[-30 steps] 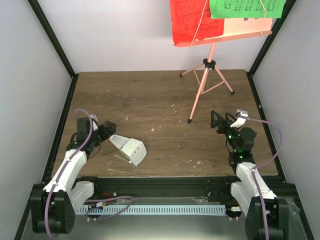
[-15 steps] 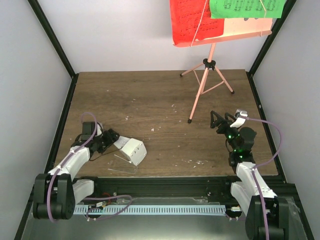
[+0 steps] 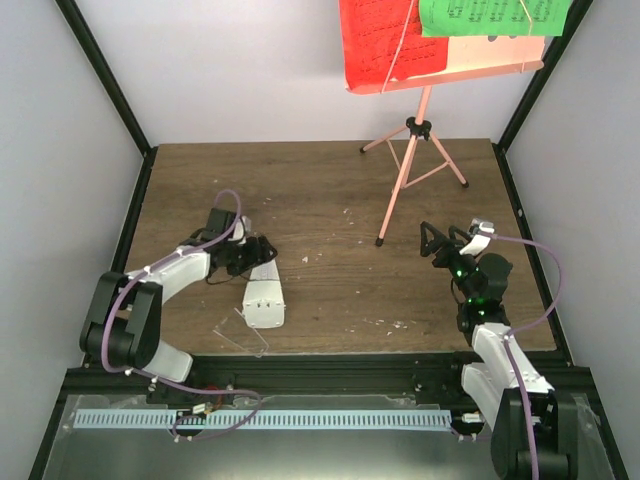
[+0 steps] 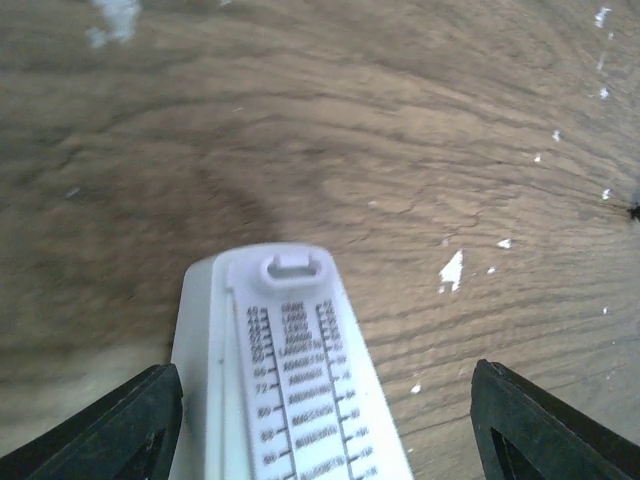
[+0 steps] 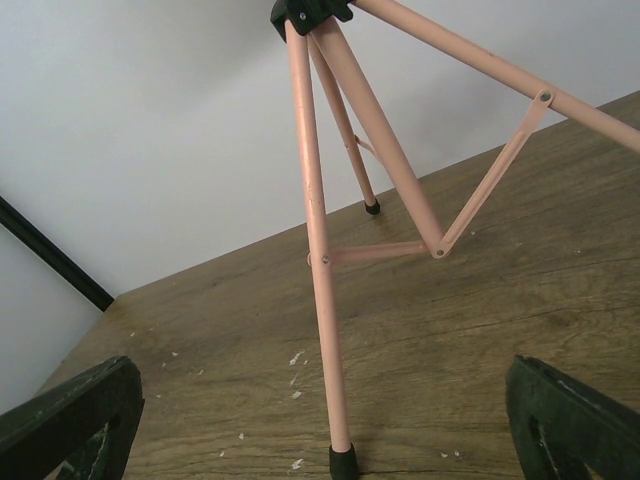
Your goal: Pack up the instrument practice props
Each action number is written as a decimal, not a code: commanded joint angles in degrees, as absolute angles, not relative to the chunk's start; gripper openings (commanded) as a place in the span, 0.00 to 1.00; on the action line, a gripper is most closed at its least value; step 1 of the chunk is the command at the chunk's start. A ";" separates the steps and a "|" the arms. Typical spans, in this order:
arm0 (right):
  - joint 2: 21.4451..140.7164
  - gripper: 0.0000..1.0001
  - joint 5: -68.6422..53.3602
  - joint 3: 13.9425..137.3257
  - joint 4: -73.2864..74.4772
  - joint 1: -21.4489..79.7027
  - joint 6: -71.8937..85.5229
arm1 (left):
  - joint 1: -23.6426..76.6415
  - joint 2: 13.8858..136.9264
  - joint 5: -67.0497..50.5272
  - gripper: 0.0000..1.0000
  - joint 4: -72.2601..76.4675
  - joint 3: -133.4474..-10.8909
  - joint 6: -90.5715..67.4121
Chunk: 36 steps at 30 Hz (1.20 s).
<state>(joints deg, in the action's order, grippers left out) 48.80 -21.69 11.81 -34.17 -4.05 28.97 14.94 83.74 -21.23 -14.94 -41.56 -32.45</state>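
The white metronome [image 3: 265,296] lies on its side on the table, its narrow top toward my left gripper [image 3: 254,252]. In the left wrist view its scale face [image 4: 292,372] sits between the open fingers, against the left finger [image 4: 110,430] and well apart from the right one. Its clear cover [image 3: 241,336] lies loose near the front edge. The pink music stand [image 3: 411,165] stands at the back right, holding a red page [image 3: 380,45] and a green page [image 3: 490,15]. My right gripper [image 3: 433,240] is open and empty, facing the stand's near leg [image 5: 322,250].
Black frame posts and grey walls close in both sides and the back. The stand's tripod legs [image 3: 440,165] spread over the back right of the wooden table [image 3: 300,190]. White flecks are scattered on the wood.
My left arm has reached forward and right. The metronome has turned, so its narrow top now points away from the front edge into the open fingers. The right arm is still.
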 commanded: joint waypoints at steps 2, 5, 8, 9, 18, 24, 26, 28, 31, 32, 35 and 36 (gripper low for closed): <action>48.39 1.00 -21.82 12.13 -35.27 -4.41 27.60 | 18.48 88.43 -20.95 0.82 -19.87 -48.53 -26.07; 48.47 1.00 -21.73 12.09 -35.32 -4.39 27.68 | 20.80 89.32 -17.99 0.85 -24.36 -51.07 -22.80; 48.73 1.00 -21.63 11.96 -35.50 -4.39 27.84 | 23.98 90.67 -13.88 0.88 -30.26 -54.39 -19.34; 48.89 1.00 -21.58 11.95 -35.59 -4.39 27.86 | 25.00 91.56 -12.36 0.88 -32.39 -55.87 -18.38; 49.31 1.00 -20.71 11.79 -35.66 -4.39 27.78 | 30.32 98.72 -2.03 0.90 -42.01 -64.93 -12.98; 49.32 1.00 -20.11 11.60 -35.78 -4.39 27.86 | 31.39 101.93 1.95 0.90 -44.16 -67.51 -12.16; 49.22 1.00 -20.05 11.53 -35.78 -4.39 27.88 | 31.42 102.12 2.02 0.88 -44.04 -67.36 -12.13; 49.13 1.00 -20.03 11.54 -35.77 -4.39 27.93 | 31.42 102.11 1.57 0.80 -43.51 -67.02 -11.97; 49.09 1.00 -19.82 11.41 -35.86 -4.39 28.02 | 31.55 102.42 1.13 0.76 -42.87 -66.85 -12.21; 49.00 1.00 -19.76 11.37 -35.78 -4.39 27.95 | 31.51 102.58 1.30 0.76 -42.68 -66.88 -12.36; 48.72 1.00 -19.58 11.34 -35.62 -4.39 27.95 | 31.55 103.27 2.37 0.78 -42.17 -66.95 -12.34; 48.57 1.00 -19.49 11.33 -35.55 -4.41 28.03 | 31.54 103.61 2.80 0.79 -42.09 -66.91 -12.11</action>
